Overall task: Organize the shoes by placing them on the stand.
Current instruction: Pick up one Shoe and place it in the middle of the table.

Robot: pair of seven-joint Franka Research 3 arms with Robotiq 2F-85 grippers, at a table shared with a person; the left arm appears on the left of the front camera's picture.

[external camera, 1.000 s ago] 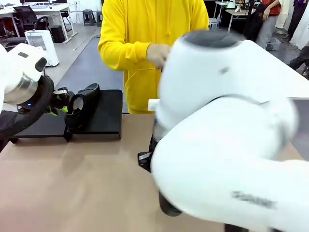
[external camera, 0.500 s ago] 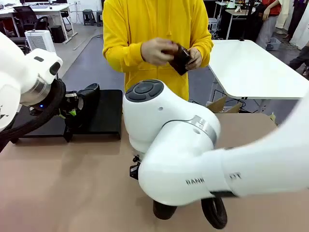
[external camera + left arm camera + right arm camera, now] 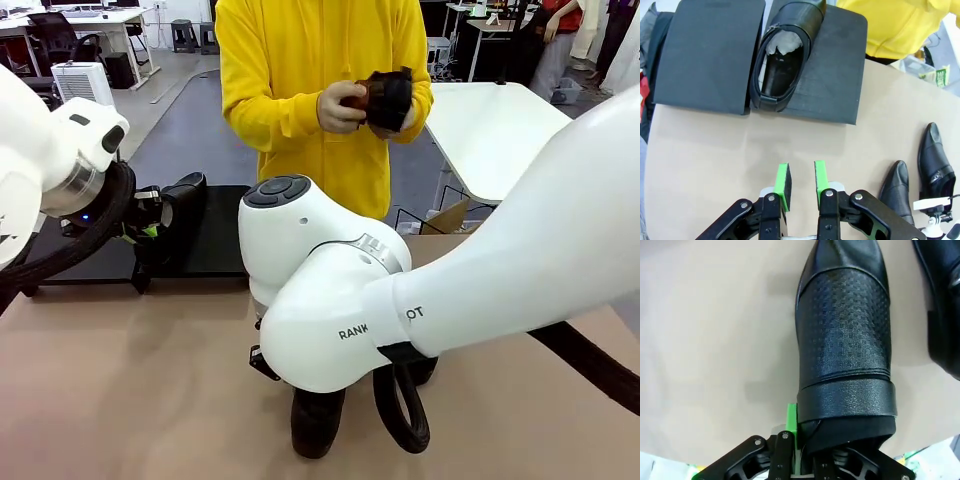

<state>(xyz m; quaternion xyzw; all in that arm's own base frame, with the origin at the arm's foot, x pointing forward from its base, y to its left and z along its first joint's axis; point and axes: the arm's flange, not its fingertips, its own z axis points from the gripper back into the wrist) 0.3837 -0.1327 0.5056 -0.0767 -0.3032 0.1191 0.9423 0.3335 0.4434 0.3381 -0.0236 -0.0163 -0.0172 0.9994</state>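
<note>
Nearest grip: the right gripper [image 3: 807, 434] is clamping the heel end of a held shoe [image 3: 842, 340]. One green pad is pressing on the outside, the textured upper is facing the wrist camera, and the toe is pointing away over the tabletop [image 3: 715, 340].
What is changing: the right arm [image 3: 330, 300] is swinging in. A second ago it was a blur across the right half of the front view; now its big joint is sitting near the middle, low over the tabletop.
What it means: whether this shoe is hanging clear of the tabletop cannot be told.
Beside it: a neighbouring shoe [image 3: 940, 305] is lying just next to the held one.
Left side: the left gripper [image 3: 801, 181] is hovering over bare tabletop just short of the stand [image 3: 705, 50]. Its pads are standing a little apart with nothing between them, and it is keeping much the same place as before.
On the rack: the placed shoe [image 3: 782, 70] is lying along the seam of the two panels, toe toward the person, paper stuffing showing.
Far side: the person's hands [image 3: 345, 105] are holding a brown object [image 3: 388, 98] at chest height, now unhidden by the arm.
</note>
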